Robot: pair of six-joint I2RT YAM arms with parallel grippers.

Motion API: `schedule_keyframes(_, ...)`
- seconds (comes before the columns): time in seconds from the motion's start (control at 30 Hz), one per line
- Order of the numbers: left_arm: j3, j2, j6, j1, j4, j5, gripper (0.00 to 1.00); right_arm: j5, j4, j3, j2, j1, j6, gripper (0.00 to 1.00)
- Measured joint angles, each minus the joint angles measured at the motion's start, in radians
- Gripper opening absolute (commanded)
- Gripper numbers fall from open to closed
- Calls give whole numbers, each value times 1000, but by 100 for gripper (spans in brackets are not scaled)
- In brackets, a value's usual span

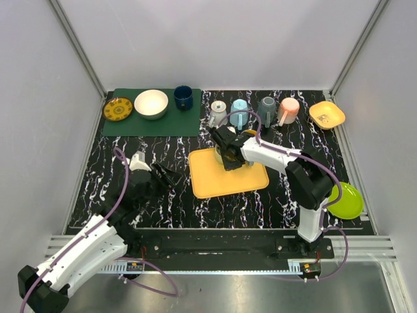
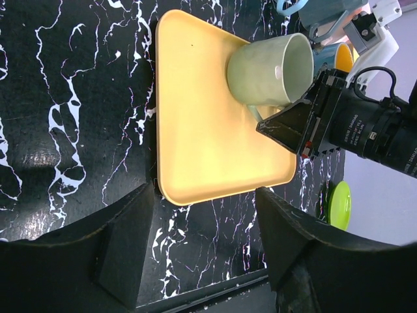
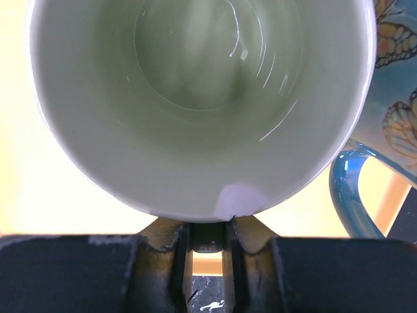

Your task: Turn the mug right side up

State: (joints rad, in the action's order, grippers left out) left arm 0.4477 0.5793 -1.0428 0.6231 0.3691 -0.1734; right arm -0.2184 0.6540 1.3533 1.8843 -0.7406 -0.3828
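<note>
You are holding the mug (image 2: 264, 68) upright over the far middle part of the tray (image 2: 195, 143). The tray is sitting mid-table, a little toward the near edge. The mug's mouth is facing the right gripper (image 3: 207, 242) and filling the right wrist view. The jaws are standing almost together just under the rim, and they are apparently pinching the handle.

The left gripper (image 2: 202, 254) is gaping wide with nothing in it. It is hanging over the near left of the table and looking at the tray.

For the step you are working on:
- Be keeping the right wrist steady so the mouth is staying up and the base is coming down over bare tray.
- Be squeezing firmly, because a mug held by its handle is likely to pivot.
- Be waiting until the base is sitting flat before letting go.
- Be watching the blue mug (image 3: 394, 85) just beside the rim, on the right side.

Some things are not showing:
- The rim is hiding the handle contact from the right wrist camera, so the grip is my reading only.
- The arm is covering most of the mug from above.
- I cannot tell whether the mug's base is touching the tray or hanging clear of it.
- A pale spot on the lower rim may be glare or a chip.
</note>
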Motion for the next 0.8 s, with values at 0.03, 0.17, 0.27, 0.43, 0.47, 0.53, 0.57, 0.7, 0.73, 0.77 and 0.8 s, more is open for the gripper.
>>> schedule_keyframes(0.03,0,2,0,0,0,0,66,-9,3,2,2,0,3,0)
schedule_keyframes(0.17,0,16,4,0,0,0,66,-29,16,17,13,2,13,0)
schedule_keyframes(0.27,0,26,7,0,1,0,67,-36,18,17,13,2,18,26)
schedule_keyframes(0.43,1,32,19,0,1,0,68,-62,24,21,13,3,19,65)
schedule_keyframes(0.47,2,34,21,0,1,-1,68,-66,24,24,13,3,21,70)
schedule_keyframes(0.53,3,40,25,0,1,-1,69,-72,24,29,8,3,21,77)
schedule_keyframes(0.57,5,46,27,0,2,0,69,-72,25,31,1,3,20,79)
schedule_keyframes(0.7,25,67,42,0,5,-5,70,-60,47,52,-58,2,19,81)
schedule_keyframes(0.73,34,74,47,0,6,-8,70,-50,50,63,-82,0,17,82)
schedule_keyframes(0.77,43,81,55,0,8,-13,70,-42,51,72,-109,-1,14,82)
schedule_keyframes(0.8,58,93,68,0,12,-21,70,-31,55,83,-140,-2,11,82)
